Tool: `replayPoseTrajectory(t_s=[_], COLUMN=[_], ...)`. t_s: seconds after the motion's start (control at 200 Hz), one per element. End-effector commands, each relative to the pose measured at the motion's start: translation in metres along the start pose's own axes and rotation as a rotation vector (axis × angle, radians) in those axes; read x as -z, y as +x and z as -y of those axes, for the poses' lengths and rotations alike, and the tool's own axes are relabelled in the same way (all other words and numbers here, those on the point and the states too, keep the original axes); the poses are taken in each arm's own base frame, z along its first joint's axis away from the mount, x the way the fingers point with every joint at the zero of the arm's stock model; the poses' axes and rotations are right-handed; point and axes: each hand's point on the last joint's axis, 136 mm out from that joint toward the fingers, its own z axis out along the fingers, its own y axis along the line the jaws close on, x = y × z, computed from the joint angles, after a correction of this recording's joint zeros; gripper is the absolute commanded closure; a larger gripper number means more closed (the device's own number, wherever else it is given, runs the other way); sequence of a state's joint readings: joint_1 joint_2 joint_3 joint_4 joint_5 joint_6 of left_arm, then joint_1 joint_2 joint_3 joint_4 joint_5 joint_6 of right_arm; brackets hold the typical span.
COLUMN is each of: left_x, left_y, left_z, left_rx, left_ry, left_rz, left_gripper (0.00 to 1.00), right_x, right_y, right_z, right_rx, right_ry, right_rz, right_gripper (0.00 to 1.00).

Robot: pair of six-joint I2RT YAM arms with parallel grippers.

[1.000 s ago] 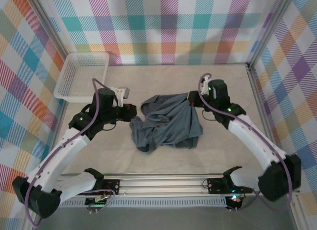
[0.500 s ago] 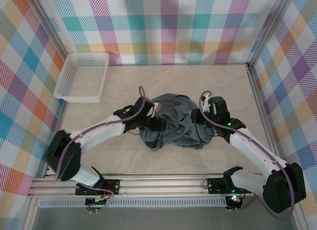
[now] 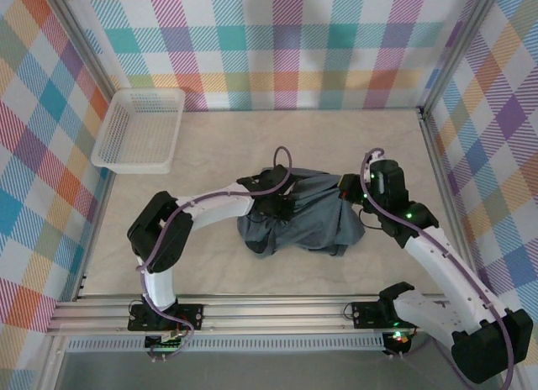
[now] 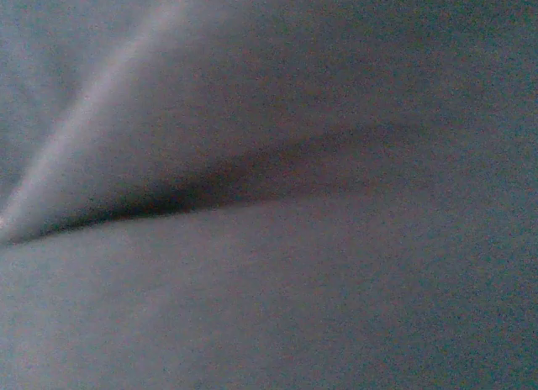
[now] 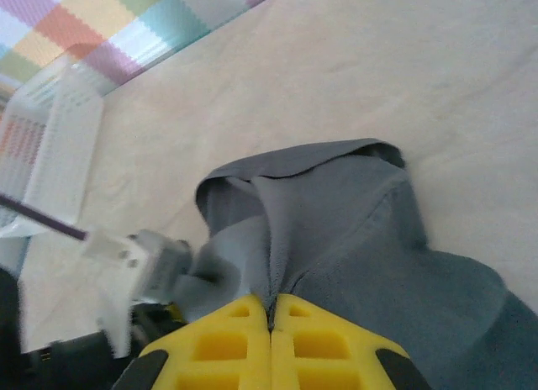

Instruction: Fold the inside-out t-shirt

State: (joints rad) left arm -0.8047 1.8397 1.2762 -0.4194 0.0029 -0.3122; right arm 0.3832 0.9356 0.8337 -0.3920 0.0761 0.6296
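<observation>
Left claw (image 3: 280, 207) farther right now, on inside-out t-shirt (image 3: 315, 229) in right claw (image 5: 271, 316).

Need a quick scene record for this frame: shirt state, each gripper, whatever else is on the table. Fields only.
garment: inside-out t-shirt, crumpled heap mid-table, not folded
left gripper: pressed into the shirt's middle, left of centre; open or shut unclear
right gripper: shut, pinching a fold at the shirt's right edge
basket: white mesh, far left corner, apart from the shirt
table: beige surface
</observation>
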Motion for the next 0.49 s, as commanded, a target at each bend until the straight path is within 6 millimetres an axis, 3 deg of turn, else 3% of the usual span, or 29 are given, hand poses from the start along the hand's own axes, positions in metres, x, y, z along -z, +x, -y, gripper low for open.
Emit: replayPoseTrajectory(t_s=[0.0, 0.06, 0.17, 0.26, 0.305, 0.37, 0.49], left_x=[0.037, 0.045, 0.050, 0.048, 0.047, 0.047, 0.047], left_y=[-0.002, 0.007, 0.030, 0.051, 0.061, 0.071, 0.081], left_z=[-0.033, -0.040, -0.041, -0.034, -0.030, -0.019, 0.000], left_rx=[0.030, 0.042, 0.068, 0.092, 0.087, 0.045, -0.068], left_ry=[-0.084, -0.086, -0.046, 0.019, 0.047, 0.086, 0.103], left_rz=[0.044, 0.039, 0.004, -0.015, -0.026, -0.031, -0.020], left_gripper=[0.94, 1.00, 1.00, 1.00, 1.00, 1.00, 1.00], right_x=[0.005, 0.005, 0.005, 0.005, 0.000, -0.008, -0.015], right_y=[0.016, 0.037, 0.094, 0.119, 0.114, 0.098, 0.083], right_z=[0.046, 0.072, 0.122, 0.135, 0.122, 0.084, 0.004], right_rx=[-0.058, -0.088, -0.177, -0.194, -0.129, 0.001, 0.329], right_ry=[0.166, 0.251, 0.396, 0.416, 0.337, 0.153, -0.161], right_rz=[-0.010, -0.046, -0.144, -0.197, -0.199, -0.191, -0.186], right_gripper=[1.00, 1.00, 0.99, 0.91, 0.79, 0.62, 0.49])
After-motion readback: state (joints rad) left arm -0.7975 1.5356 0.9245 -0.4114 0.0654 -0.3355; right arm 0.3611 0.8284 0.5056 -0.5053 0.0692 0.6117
